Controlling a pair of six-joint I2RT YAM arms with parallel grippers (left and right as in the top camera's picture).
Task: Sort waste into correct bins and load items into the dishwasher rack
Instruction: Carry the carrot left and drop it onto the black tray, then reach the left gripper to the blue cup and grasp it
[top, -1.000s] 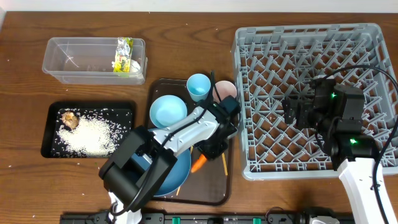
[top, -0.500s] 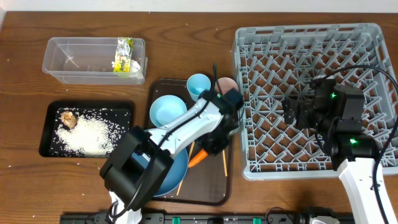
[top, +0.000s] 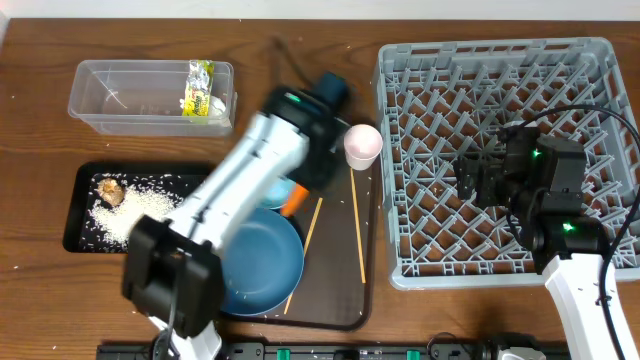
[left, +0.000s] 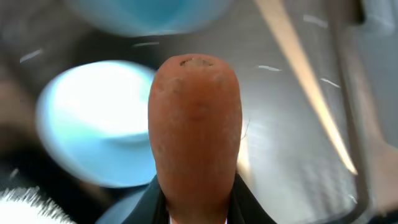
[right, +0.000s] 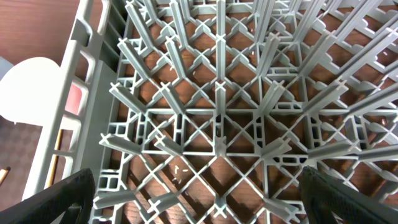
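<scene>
gripping a carrot (left: 196, 124) — left claw (left: 198, 208) above dark wood table (top: 40, 150), white wall (top: 300, 6) beyond.

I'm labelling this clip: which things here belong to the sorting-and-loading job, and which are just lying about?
Job: carrot in the left claw; rice and brown lump in the black tray; foil wrapper in the clear tub; dark-blue plate; pink cup; chopsticks; dishwasher rack.
Lying about: brown serving tray; wooden table.
</scene>
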